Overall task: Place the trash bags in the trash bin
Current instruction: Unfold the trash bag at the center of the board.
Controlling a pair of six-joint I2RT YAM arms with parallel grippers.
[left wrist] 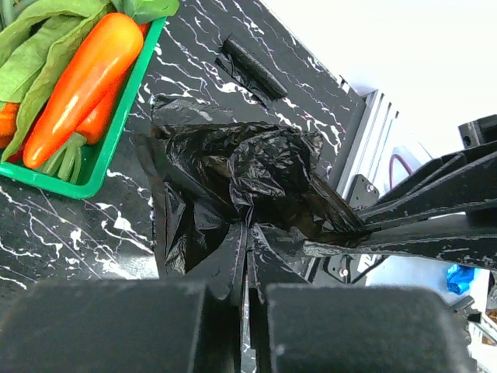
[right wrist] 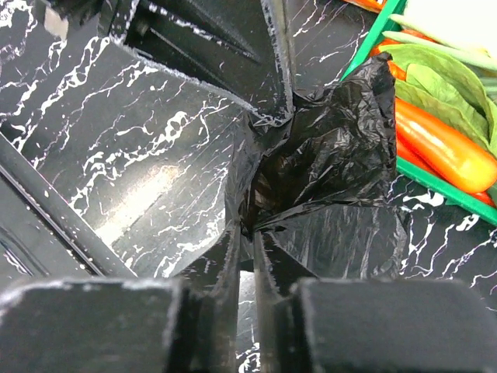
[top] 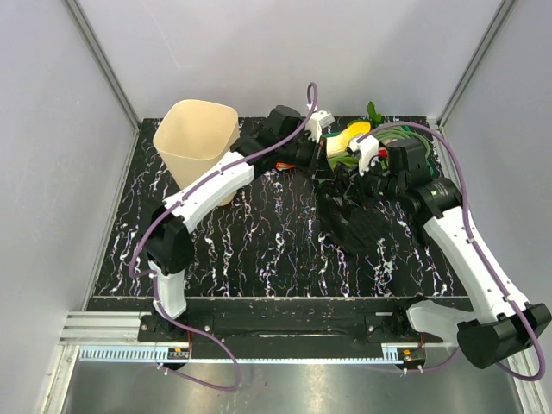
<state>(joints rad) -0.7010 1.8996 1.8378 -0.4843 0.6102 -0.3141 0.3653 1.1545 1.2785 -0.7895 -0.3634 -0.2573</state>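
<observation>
A crumpled black trash bag (top: pixel 355 220) lies right of centre on the marbled table, its top drawn up between both grippers. My left gripper (left wrist: pixel 248 233) is shut on a fold of the bag (left wrist: pixel 248 167). My right gripper (right wrist: pixel 250 233) pinches the bag (right wrist: pixel 334 155) at its tips, with only a thin slit between the fingers. From above, the left gripper (top: pixel 332 166) and the right gripper (top: pixel 366 177) stand close together over the bag. A small black folded bundle (left wrist: pixel 252 66) lies on the table beyond. The cream trash bin (top: pixel 200 142) stands upright at the back left, apart from both grippers.
A green tray (top: pixel 412 136) of carrots and leafy vegetables sits at the back right, close behind the bag; its rim (left wrist: pixel 116 148) (right wrist: pixel 443 190) shows in both wrist views. Grey walls enclose the table on three sides.
</observation>
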